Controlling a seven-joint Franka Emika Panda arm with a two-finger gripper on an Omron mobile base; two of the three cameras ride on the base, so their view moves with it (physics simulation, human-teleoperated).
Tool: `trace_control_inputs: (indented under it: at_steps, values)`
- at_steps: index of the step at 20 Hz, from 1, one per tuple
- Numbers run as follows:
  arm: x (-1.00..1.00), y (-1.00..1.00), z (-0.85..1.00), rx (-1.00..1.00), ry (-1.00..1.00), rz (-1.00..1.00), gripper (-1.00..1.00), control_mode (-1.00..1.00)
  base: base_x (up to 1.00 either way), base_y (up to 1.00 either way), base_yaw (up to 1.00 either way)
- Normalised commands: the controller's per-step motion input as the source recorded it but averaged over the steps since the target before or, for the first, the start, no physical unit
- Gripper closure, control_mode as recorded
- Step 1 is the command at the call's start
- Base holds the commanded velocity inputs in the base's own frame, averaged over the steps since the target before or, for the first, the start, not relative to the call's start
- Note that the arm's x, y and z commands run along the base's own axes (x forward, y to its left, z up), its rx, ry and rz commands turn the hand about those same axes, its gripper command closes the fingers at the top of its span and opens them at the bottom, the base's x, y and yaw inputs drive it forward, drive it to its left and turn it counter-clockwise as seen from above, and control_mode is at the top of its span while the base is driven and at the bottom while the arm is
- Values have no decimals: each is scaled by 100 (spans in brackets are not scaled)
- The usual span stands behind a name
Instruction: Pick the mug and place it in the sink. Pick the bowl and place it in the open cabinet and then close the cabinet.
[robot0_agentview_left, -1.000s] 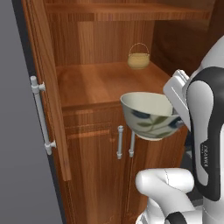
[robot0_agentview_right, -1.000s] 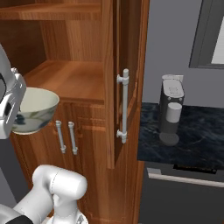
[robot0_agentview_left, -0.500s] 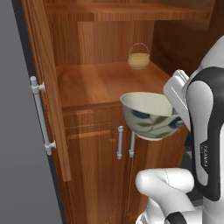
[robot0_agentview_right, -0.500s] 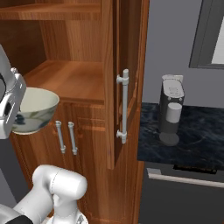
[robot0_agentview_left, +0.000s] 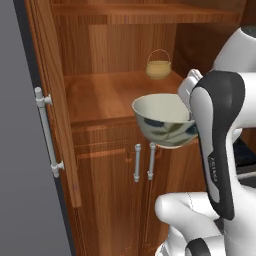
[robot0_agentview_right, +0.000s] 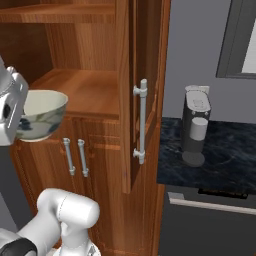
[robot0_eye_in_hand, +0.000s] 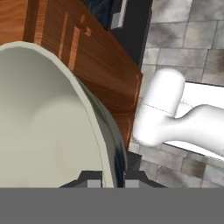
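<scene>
Across the last second the arm lifted the wide cream-white ceramic bowl with the dark blue-green leaf pattern (robot0_agentview_left: 165, 122) slightly higher in front of the tall brown wooden cabinet (robot0_agentview_left: 100, 60).
Meaning for the task: by my judgement the carry was still under way just short of the placement; the bowl was not yet on a shelf and the door was not yet closed.
Pincer: the two-finger gripper (robot0_eye_in_hand: 113, 180) was clamped on the bowl's rim, one dark tip inside the wall and one outside, as the hand view showed.
Bowl position: held upright in the air, in front of the shelf edge and above the lower double-door cupboard (robot0_agentview_left: 125, 200), near the shelf but not over it.
Bowl contents: empty, its pale inside bare.
Cabinet contents: a small woven basket with a handle (robot0_agentview_left: 158, 68) stood at the back of the middle shelf (robot0_agentview_left: 100, 97); the rest of that shelf was bare wood.
Cabinet door: the panelled door with the long silver bar handle (robot0_agentview_right: 141, 121) stood open to the right.
Mug and sink: neither could be judged from these views.
</scene>
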Motion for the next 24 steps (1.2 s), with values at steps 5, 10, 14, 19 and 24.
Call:
trace_control_inputs:
  at_steps: [5, 10, 14, 19, 24]
  values:
    - [47, 2, 12, -11, -7, 0, 100, -100, 0, 0, 0]
    - [41, 0, 1, -1, -3, 0, 100, -100, 0, 0, 0]
    - [35, 0, 0, 0, -2, 0, 100, -100, 0, 0, 0]
    - [27, 0, 0, 0, -12, 0, 100, -100, 0, 0, 0]
    - [33, 2, 0, 0, -18, 0, 100, -100, 0, 0, 0]
